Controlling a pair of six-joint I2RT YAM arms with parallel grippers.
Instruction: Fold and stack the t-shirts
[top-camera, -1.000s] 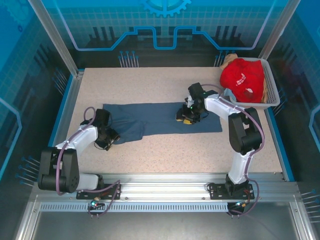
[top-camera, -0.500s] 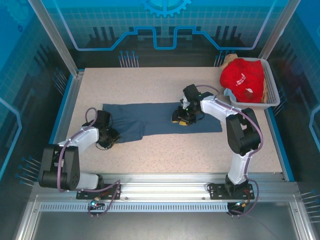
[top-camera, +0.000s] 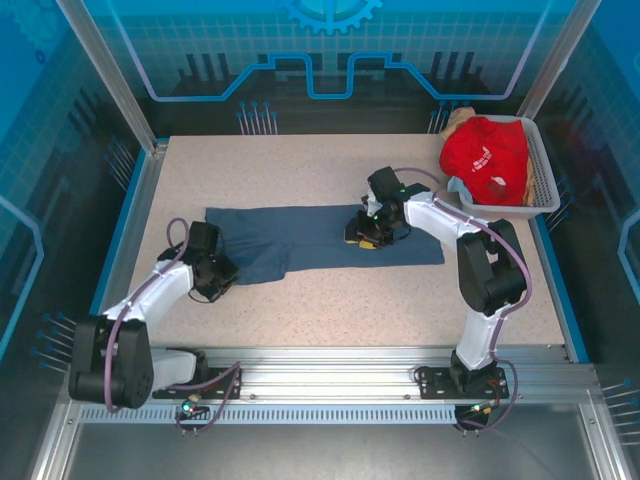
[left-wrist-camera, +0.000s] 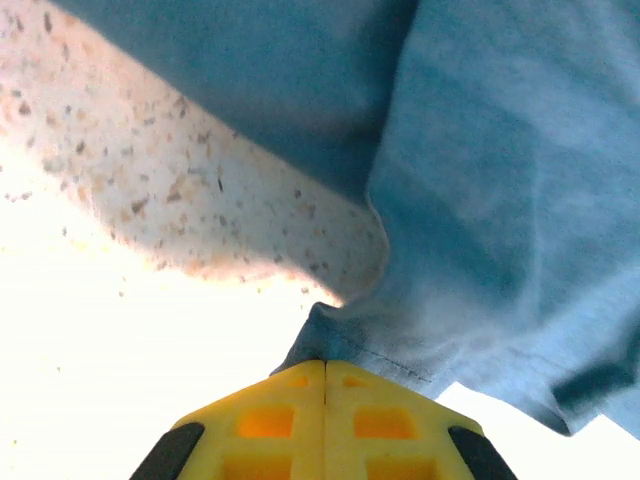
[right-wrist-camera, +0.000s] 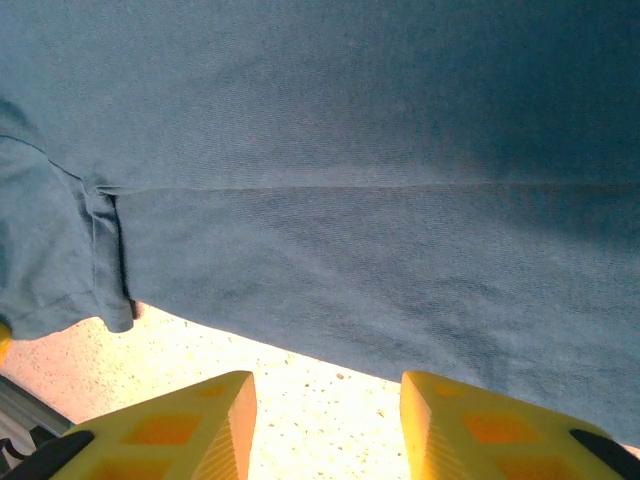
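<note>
The slate-blue t-shirt (top-camera: 320, 235) lies spread across the middle of the desk (top-camera: 300, 320), with the red t-shirt (top-camera: 485, 158) heaped in the basket (top-camera: 545, 185) at the 2 o'clock corner. The left claw (left-wrist-camera: 325, 372) is clamped on the blue shirt's hem at its 9 o'clock end; the right claw (right-wrist-camera: 328, 385) stands apart, low over the cloth toward 3 o'clock. To fold cleanly, I'd say the right should pinch an edge too, so both ends lift level.

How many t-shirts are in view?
4: a slate-blue shirt lying on the table; in the basket a red shirt on top, tan cloth behind it, light-blue cloth at its left. More may lie hidden beneath.
</note>
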